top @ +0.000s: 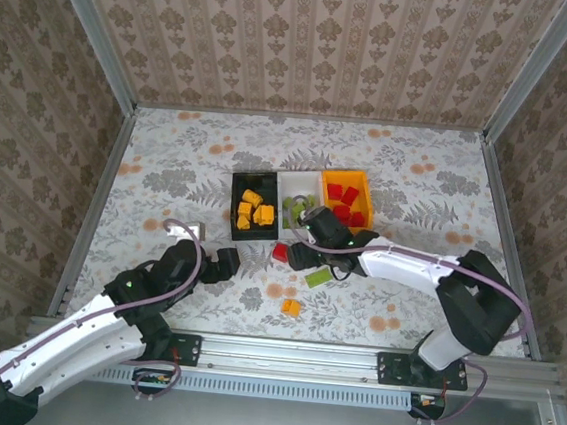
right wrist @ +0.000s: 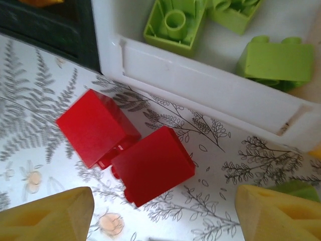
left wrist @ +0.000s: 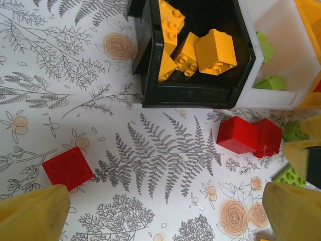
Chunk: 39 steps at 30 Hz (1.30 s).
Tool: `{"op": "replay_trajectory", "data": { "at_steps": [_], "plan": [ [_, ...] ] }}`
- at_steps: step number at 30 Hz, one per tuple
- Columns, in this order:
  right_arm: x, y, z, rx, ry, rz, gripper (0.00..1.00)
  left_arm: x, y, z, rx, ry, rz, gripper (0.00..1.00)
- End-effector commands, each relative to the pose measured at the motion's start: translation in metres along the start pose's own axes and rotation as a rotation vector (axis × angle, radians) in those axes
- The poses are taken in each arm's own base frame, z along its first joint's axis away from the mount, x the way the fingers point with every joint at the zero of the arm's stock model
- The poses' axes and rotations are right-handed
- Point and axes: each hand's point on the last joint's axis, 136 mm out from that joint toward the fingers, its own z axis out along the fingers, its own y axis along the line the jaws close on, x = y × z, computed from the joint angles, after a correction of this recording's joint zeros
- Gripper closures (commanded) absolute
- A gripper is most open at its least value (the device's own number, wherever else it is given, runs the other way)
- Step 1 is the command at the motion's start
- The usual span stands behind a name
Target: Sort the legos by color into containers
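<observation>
Legos: red pair (right wrist: 150,163), two bricks touching, lies on the table (right wrist: 40,100) between 6 and 7 o'clock of the white bin (right wrist: 200,80), outside every container.
Other strays: lone red brick (left wrist: 67,168) at 8 o'clock of the black bin (left wrist: 190,95). From overhead, a green brick (top: 320,274) and an orange-yellow brick (top: 290,307) sit at 4 and 6 o'clock of the red pair.
Sorted so far: orange-yellow pieces in the black bin, green in the white bin, red in the orange bin (top: 347,174).
Handling: probably light, rigid, slick-sided plastic with no give, so a corner pinch could twist it loose or send it skating.
Hold: two flat opposite side walls of one brick, clear of its neighbour.
Right gripper (right wrist: 163,218): jaws spread, empty, at 3 o'clock of the red pair.
Left gripper (left wrist: 163,216): jaws spread wide, empty. The lone red brick is just beside one fingertip (left wrist: 35,211), at its 1 o'clock.
</observation>
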Motion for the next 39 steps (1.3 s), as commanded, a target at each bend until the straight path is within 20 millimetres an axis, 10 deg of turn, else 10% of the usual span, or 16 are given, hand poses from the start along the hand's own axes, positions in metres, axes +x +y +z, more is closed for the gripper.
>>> {"op": "replay_trajectory", "data": {
  "at_steps": [1,29,39],
  "plan": [
    [-0.016,0.002,0.010,0.007,-0.035,-0.056,0.25,0.005,0.006,0.001,-0.009,0.013,-0.030,0.00],
    [0.016,0.027,0.024,-0.043,0.087,-0.150,0.37,0.009,0.014,0.002,-0.021,0.016,-0.046,0.00],
    [0.026,0.001,0.030,0.136,0.107,-0.142,0.42,0.008,0.014,0.000,-0.022,0.014,-0.047,0.00]
  ]
}}
